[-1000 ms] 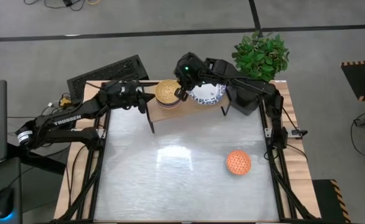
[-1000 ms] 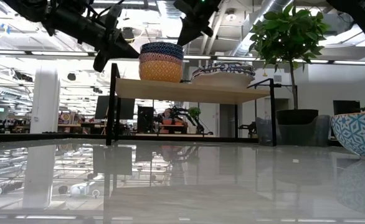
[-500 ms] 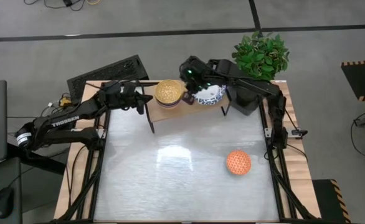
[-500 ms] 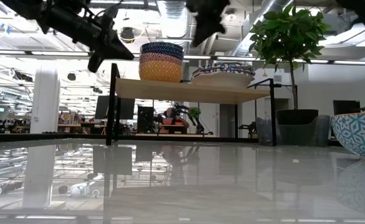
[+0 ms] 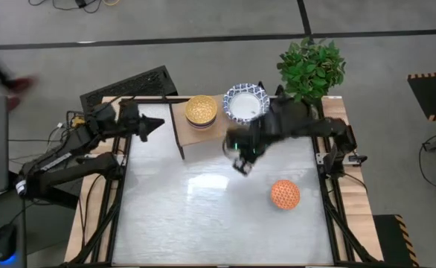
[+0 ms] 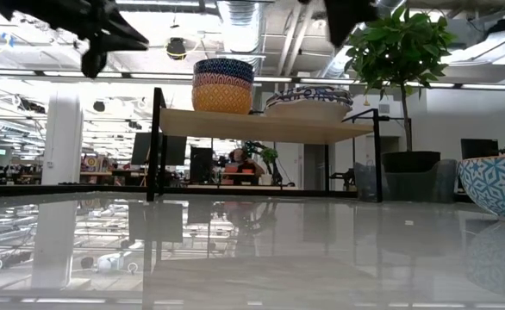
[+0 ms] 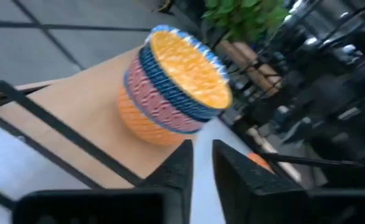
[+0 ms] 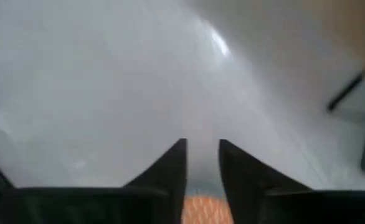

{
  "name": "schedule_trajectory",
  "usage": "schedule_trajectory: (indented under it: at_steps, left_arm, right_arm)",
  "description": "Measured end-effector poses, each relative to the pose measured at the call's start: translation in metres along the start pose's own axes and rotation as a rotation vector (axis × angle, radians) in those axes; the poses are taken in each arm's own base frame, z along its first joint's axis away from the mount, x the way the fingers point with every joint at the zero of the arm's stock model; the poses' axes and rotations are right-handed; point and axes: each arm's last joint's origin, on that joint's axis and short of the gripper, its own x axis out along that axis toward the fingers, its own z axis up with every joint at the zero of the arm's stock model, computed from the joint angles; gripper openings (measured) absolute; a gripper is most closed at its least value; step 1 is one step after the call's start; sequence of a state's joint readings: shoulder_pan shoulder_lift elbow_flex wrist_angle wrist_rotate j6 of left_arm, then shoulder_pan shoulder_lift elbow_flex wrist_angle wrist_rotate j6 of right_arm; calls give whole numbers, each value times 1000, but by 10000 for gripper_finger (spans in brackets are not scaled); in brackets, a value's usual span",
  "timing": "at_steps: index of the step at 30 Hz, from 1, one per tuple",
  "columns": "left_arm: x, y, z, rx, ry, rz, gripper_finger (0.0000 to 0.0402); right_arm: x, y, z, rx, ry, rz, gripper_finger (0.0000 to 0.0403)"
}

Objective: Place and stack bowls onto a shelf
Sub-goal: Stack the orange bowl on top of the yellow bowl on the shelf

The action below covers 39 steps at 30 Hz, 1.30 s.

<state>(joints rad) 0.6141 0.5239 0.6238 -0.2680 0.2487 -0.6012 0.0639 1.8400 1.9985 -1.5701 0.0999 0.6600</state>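
The wooden shelf (image 5: 196,139) stands at the table's far edge. On it rest a stack of three small bowls (image 5: 201,110), dark blue on top with a yellow inside (image 7: 173,93), and beside it a stack of wide white bowls with blue rims (image 5: 246,103). One small bowl, orange-red inside (image 5: 285,193) and light blue outside (image 6: 496,183), sits on the table at the near right. My right gripper (image 5: 239,167) is partly open and empty above the table between the shelf and that bowl. My left gripper (image 5: 161,123) is shut and empty, left of the shelf.
A potted plant (image 5: 311,67) in a black pot (image 6: 412,165) stands at the far right corner behind the shelf. A black grid panel (image 5: 129,85) lies beyond the far left corner. The shelf's thin black legs (image 6: 157,146) stand on the glossy white tabletop (image 5: 203,216).
My right gripper has left the small-bowl stack on the shelf and swung toward the table's near edge and right, toward the orange-red bowl. My left gripper has drawn back from the shelf toward the table's left edge. The bowls have stayed in place.
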Motion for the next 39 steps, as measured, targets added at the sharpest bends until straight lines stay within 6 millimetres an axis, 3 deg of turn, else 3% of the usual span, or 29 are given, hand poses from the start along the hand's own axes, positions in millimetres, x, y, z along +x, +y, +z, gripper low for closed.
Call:
schedule_trajectory:
  at_steps: [3,8,14,20,28,39]
  left_arm:
    - [-12,-4,-1,-21,-13,-39,81]
    - [-26,-8,-6,-52,-10,-66,148]
    - [-29,-3,-13,-81,52,-22,198]
    - [-29,-3,-15,-94,72,-16,210]
    - [-29,-2,-15,-87,70,-13,211]
    - [-28,-2,-14,-87,68,-4,210]
  right_arm:
    - [23,12,-26,24,85,-70,182]
    - [52,2,-76,124,195,-202,245]
    - [58,-27,-127,158,231,-155,246]
    - [72,-43,-163,241,264,-14,242]
    - [101,-49,-187,321,295,-37,242]
    - [134,-54,-191,451,277,-18,232]
